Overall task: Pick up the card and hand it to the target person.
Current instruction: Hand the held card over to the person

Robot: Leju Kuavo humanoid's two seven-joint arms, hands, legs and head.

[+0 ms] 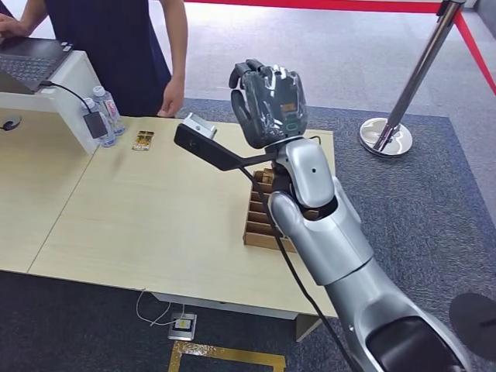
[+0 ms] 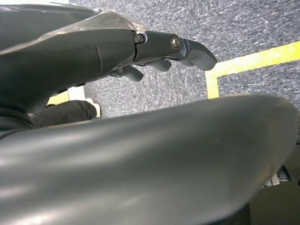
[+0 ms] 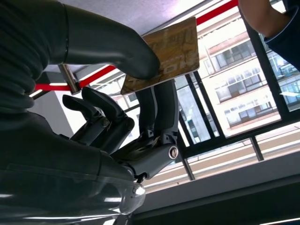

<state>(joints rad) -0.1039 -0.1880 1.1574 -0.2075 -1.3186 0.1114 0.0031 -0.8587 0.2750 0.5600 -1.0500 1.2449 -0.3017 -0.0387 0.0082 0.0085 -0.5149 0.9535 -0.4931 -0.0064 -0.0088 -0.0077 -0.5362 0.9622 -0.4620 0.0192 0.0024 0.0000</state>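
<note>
Nearest the body: left hand (image 2: 169,51), hanging low over grey carpet with a yellow floor line (image 2: 247,63) beyond it. Fingers lie nearly straight and slightly apart; nothing in them.

Next out: right arm, raised above the table's right part. Right hand (image 1: 269,105) turned up and away. In the right wrist view the right hand (image 3: 148,89) pinches the card (image 3: 169,49) between the thick thumb on one face and dark fingers (image 3: 159,110) on the other; remaining fingers curl loosely, holding nothing.

Card: thin, flat, brownish-gold print, glossy. Judged light and stiff, with a smooth face that could slide out of a loose pinch. Held by one end; the far end stands free, which is the sensible place for a person to take it.

Under the arm: brown slotted card holder (image 1: 260,221) on the table (image 1: 146,225), partly hidden.

Middle distance: a second, similar card (image 1: 142,140) lying flat on the table, near two small water bottles (image 1: 104,118) and a white stand with a laptop (image 1: 32,60).

Farthest: person (image 1: 117,46) in dark clothing at the table's far edge, one hand (image 1: 173,101) hanging at the table corner. Chrome post (image 1: 404,85) with red tape at far right.
</note>
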